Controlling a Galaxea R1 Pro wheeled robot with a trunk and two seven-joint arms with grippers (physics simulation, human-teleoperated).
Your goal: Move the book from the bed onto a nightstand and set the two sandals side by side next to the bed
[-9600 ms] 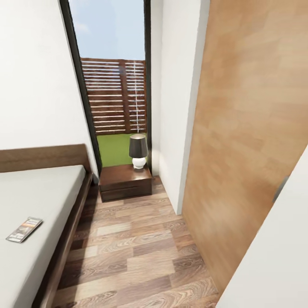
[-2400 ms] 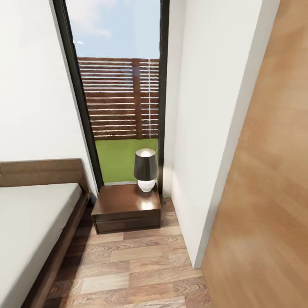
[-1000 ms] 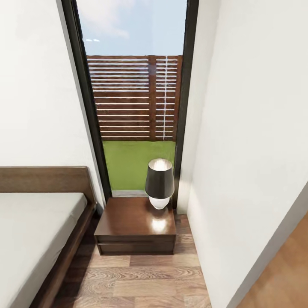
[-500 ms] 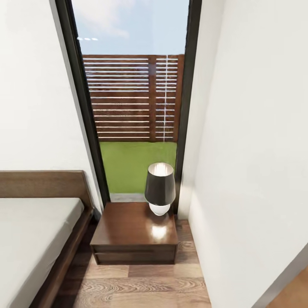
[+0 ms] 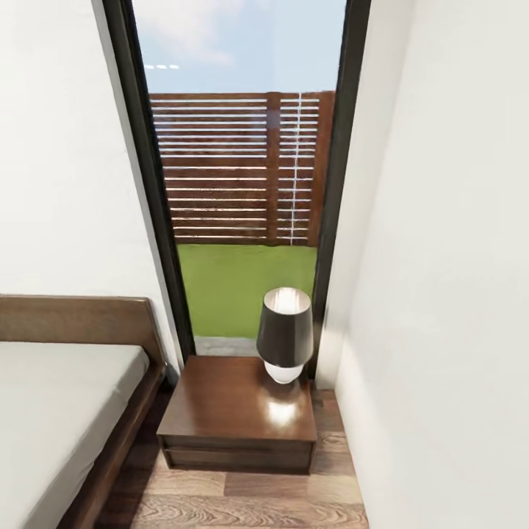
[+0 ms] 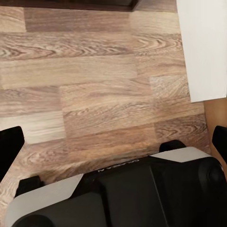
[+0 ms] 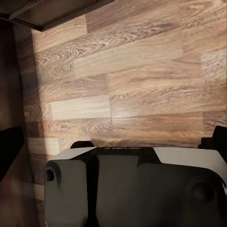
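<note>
nightstand [image 5: 235,411]: 6 o'clock, table lamp [image 5: 284,334] on top
bed [image 5: 59,411]: 8 o'clock
left pincer [image 6: 113,142]: released
right pincer [image 7: 113,142]: released

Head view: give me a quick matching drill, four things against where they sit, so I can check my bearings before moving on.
Things:
1. lamp
2. nightstand
3. bed
4. fence

Places:
A. outside, beyond the grass
B. on the nightstand's far right corner
C. along the left wall
D. on the floor below the window, beside the bed

Pairs: 1-B, 2-D, 3-C, 4-A
</note>
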